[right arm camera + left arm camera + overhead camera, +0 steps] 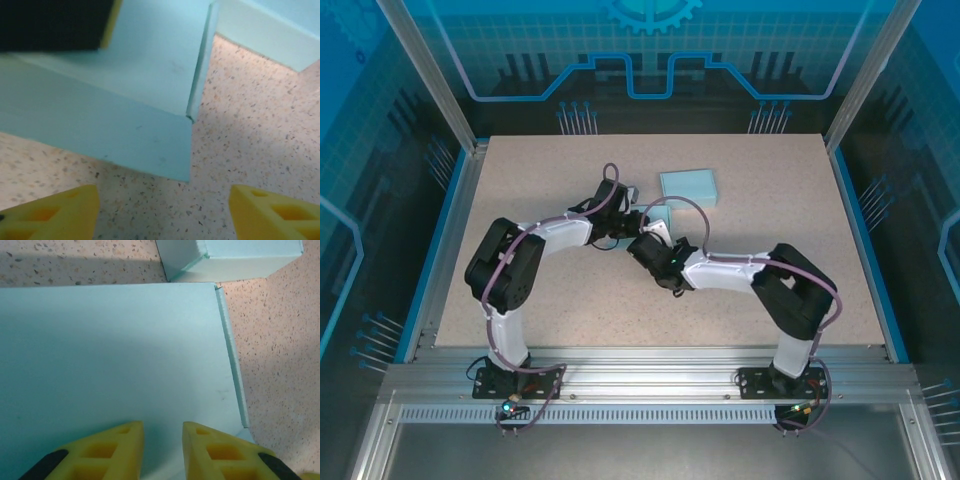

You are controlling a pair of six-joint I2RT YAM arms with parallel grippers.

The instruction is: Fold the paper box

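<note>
Right end effector (163, 197) gapes before paper box (115, 130), corner facing it.

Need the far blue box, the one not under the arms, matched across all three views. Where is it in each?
Top external: far box just above centre, beyond the near box.
Left wrist: far box along the top edge, right of centre.
Right wrist: far box in the top right corner.
Shared landmark: the near box, lying in front of it in every view.
</note>
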